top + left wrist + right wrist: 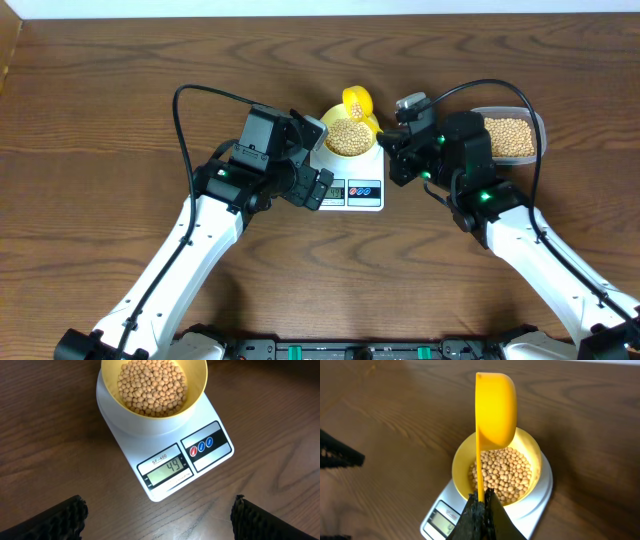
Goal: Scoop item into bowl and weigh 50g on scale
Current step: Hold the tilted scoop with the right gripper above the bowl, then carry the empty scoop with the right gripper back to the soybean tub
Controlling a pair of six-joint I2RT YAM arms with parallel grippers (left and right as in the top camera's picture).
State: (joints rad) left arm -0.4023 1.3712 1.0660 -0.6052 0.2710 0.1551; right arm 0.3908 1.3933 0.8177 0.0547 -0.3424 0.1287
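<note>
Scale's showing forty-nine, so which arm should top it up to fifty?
Right. The right tool holds the yellow scoop over the bowl on the scale; the left tool hangs open and empty by the display.

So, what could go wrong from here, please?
The scale reads 49, so a full tip of the scoop in the right gripper could overshoot 50. The scoop hangs over the rim of the bowl; beans could bounce out. The open left gripper sits near the scale; a bump would skew the reading.
</note>
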